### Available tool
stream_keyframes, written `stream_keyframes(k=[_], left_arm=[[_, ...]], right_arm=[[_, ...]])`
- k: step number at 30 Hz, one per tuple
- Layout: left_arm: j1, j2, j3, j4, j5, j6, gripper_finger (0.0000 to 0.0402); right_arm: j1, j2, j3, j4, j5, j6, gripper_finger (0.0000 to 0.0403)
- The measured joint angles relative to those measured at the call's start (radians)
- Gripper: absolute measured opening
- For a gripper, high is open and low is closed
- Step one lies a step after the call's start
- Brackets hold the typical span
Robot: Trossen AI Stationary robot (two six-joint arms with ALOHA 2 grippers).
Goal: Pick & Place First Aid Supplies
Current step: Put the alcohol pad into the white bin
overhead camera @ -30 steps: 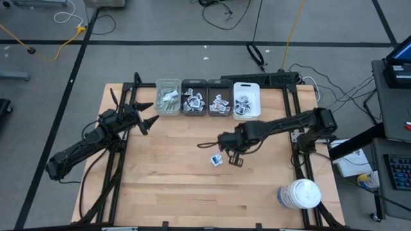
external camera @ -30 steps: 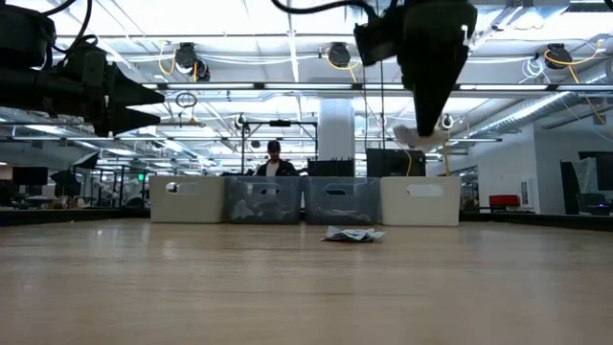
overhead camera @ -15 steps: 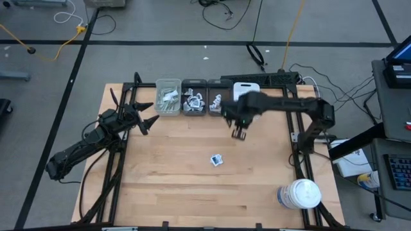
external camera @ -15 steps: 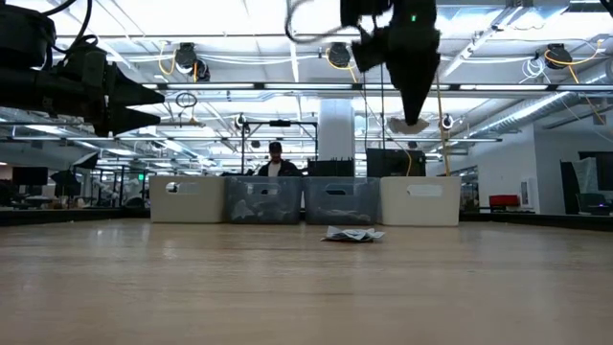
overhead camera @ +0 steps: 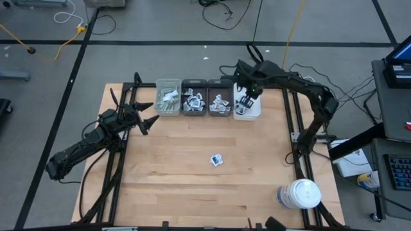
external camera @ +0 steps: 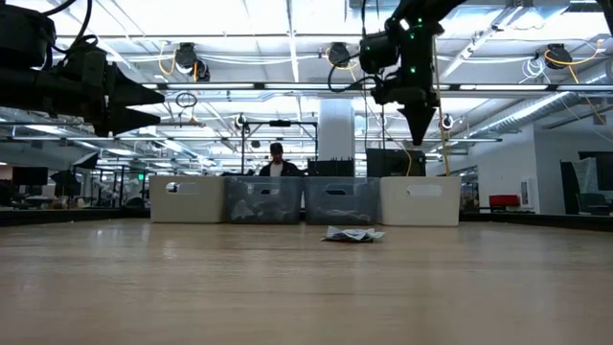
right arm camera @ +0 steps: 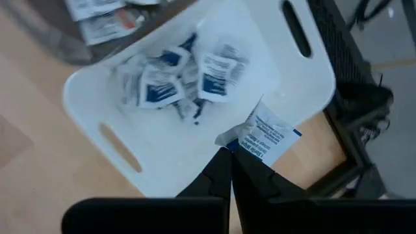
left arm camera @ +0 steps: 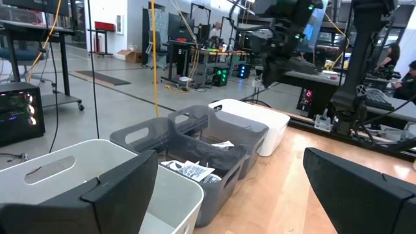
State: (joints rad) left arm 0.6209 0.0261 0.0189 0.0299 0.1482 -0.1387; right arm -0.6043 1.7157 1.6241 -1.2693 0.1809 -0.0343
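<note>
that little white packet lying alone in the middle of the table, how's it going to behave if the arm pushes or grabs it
The lone sachet lies flat, so it would probably slide, not roll. It looks thin and light, likely bending somewhat when pinched, like the one in the right claw. Its low profile may make grabbing fiddly.

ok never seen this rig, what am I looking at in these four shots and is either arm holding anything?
Two dark robot arms work at a wooden table. One picture looks straight down from above, one looks level across the tabletop, and the other two come from cameras on each arm's wrist.

Four small bins stand in a row along the far edge; the white bin is the rightmost. The right gripper hangs over that bin, its fingers shut on a small white sachet with blue print, with similar sachets already in the bin below. The left gripper waits open at the table's left. One loose sachet lies mid-table, and a big white jar stands at the near right corner.
</note>
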Motion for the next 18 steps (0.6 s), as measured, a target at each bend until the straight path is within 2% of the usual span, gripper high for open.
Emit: stream_keyframes(k=[4, 10, 14, 18], left_arm=[[0.000, 0.000, 0.000, 0.000, 0.000, 0.000, 0.0392], [0.000, 0.000, 0.000, 0.000, 0.000, 0.000, 0.0392], [0.000, 0.000, 0.000, 0.000, 0.000, 0.000, 0.0392], [0.000, 0.000, 0.000, 0.000, 0.000, 0.000, 0.0392]], right_arm=[[-0.031, 0.032, -0.003, 0.043, 0.002, 0.085, 0.0000], [-0.027, 0.093, -0.052, 0.273, 0.001, 0.237, 0.0007], [-0.016, 0.119, -0.123, 0.404, 0.032, 0.271, 0.0017], [-0.015, 0.118, -0.204, 0.439, 0.053, 0.283, 0.0039]])
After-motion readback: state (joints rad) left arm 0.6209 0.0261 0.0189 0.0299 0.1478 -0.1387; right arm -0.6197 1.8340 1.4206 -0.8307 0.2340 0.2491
